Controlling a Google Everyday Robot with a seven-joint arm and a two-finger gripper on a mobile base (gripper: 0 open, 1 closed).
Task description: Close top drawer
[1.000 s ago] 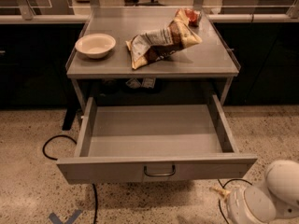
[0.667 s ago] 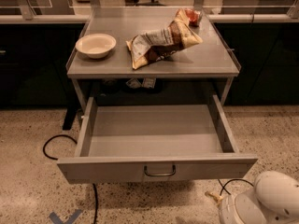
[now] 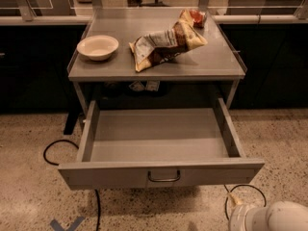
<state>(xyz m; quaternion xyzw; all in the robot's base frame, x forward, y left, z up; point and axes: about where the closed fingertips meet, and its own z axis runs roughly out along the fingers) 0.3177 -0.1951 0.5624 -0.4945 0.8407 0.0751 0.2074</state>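
grey metal top drawer [image 3: 159, 173]: pulled fully out of the table, its tray empty; the broad front panel sits up and to the left of the gripper, well apart from it.
white gripper [image 3: 263, 219]: only a rounded white body shows, low in the right corner near the floor, touching nothing; whether it is spread or closed i cannot tell.
wire handle [image 3: 164, 177]: at the centre of the panel, further left of the gripper than the panel's near corner.
step in hand: likely the approach, bringing the gripper up to the panel before any push.
how to do it well: meet the flat panel near the handle, not at the right corner closest to the gripper; an off-centre push could skew the drawer on its runners. push straight away toward the table, level, until the panel sits flush.
watch for: the cable [image 3: 243, 189] on the floor just above the gripper, and a hard shove that could jolt the bowl [image 3: 97, 47] and chip bag [image 3: 166, 42] on the table top [image 3: 219, 64].
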